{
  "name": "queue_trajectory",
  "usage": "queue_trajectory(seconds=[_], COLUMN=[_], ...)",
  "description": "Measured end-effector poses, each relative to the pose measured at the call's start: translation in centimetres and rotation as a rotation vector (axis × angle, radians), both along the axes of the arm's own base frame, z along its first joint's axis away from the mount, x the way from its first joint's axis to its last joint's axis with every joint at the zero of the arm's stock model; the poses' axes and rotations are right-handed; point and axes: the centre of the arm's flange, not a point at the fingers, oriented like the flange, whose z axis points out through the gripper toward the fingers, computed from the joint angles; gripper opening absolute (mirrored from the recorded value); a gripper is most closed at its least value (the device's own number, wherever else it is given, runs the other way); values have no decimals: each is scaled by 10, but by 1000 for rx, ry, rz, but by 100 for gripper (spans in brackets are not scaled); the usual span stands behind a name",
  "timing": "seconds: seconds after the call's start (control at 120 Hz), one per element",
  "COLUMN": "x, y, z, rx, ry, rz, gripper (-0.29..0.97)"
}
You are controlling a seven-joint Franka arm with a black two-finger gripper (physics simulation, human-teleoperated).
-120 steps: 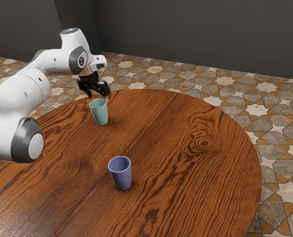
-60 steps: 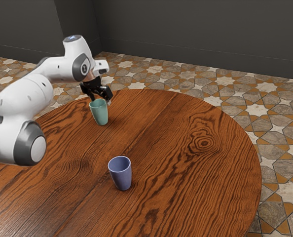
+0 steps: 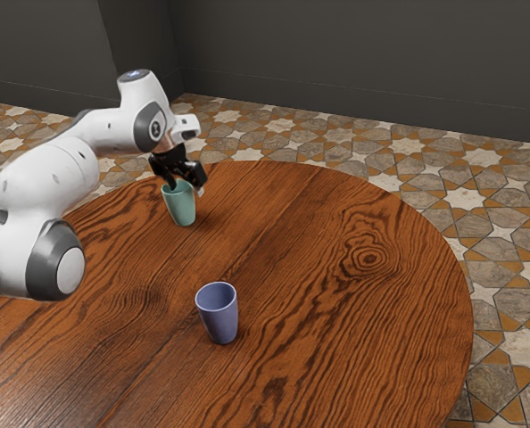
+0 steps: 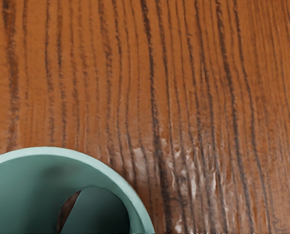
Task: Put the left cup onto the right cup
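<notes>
Here the green cup stood upright on the round wooden table, in its far part toward the exterior view's left, not far from the table's edge. It was a plain cup without handle, of a soft teal colour, wider at the open mouth and narrower at the base. The black jaws hung directly over its mouth and were apart, one finger on each side of the rim. I could not tell if a finger touched the rim.

In the wrist view the cup lay just under the hand. Its rim showed as a pale teal arc, the inside wall was darker, and a shadow fell across the bottom. Beside it ran the dark grain of the table.

The blue cup, of the same shape, stood upright nearer to the camera, well apart from the green one. The white arm came in from the exterior view's left.
</notes>
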Motion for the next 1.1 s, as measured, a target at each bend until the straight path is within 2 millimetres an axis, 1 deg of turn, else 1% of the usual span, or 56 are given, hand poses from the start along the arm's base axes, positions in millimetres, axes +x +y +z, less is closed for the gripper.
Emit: queue_trajectory(seconds=[0.108,0.258,0.325,0.408,0.6,0.858,0.975,1.058,1.1], x=[-1,-1,-1,-2,-2,-3,-6,-9,-12], y=[0,1,1,1,2,4,4,2,1], z=[-4,-8,-9,-10,-9,0,10,25,28], rx=[-2,-3,-3,-2,1,8,7,3,-3], ry=[7,13,16,18,19,22,34,40,55], rz=[1,2,2,3,4,5,5,3,4], gripper=[41,14,6,-1,-7,-9,-9,-8,-9])
